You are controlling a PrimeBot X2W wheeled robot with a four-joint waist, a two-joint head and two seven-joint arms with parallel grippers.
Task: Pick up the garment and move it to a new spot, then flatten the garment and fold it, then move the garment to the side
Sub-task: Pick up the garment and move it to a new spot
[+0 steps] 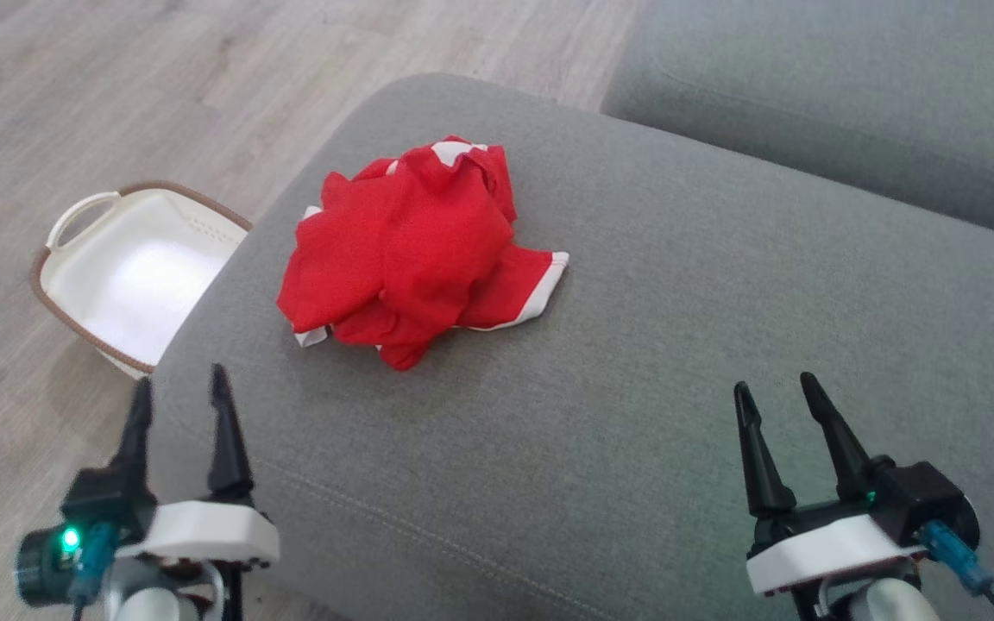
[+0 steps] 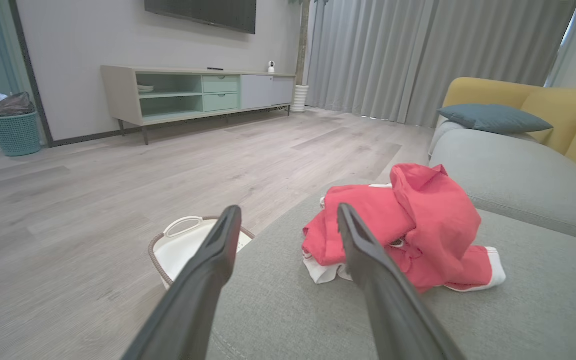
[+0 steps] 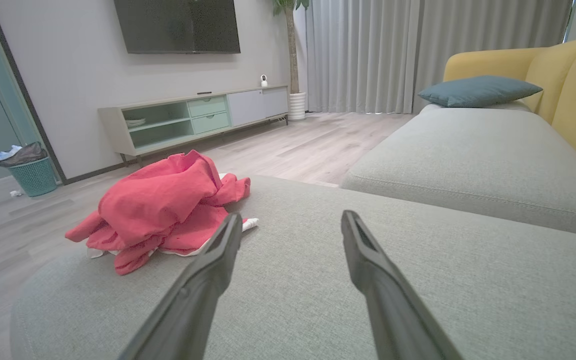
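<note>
The left tool [image 1: 182, 378] hangs with its two dark fingers spread wide and nothing between them, above the near left corner of a grey sofa seat [image 1: 635, 405]. The right tool [image 1: 774, 383] is also spread wide with nothing in it, over the near right part of the same seat. Both point forward across the upholstery.

The red garment [image 1: 411, 250] lies ahead of them as a crumpled heap with white trim along some edges. It sits on the far left part of the seat, well apart from both tools and closer to the left one.

A white laundry basket [image 1: 135, 276] with a brown woven rim and a loop handle stands on the wooden floor [image 1: 74, 86], just left of the seat. The seat's edge hides part of it, and its pale inner floor and perforated wall are in view. A second grey seat [image 1: 851, 103] lies beyond the first, carrying a teal cushion [image 2: 493, 118] against yellow backrests [image 2: 558, 107].

Across the room a teal mesh waste bin [image 2: 15, 132] holds a dark bag [image 2: 10, 105] with something pale on top. A low cabinet [image 2: 188, 92] has open shelves with a small pale stack, too small to identify, under a wall television [image 3: 183, 25].
</note>
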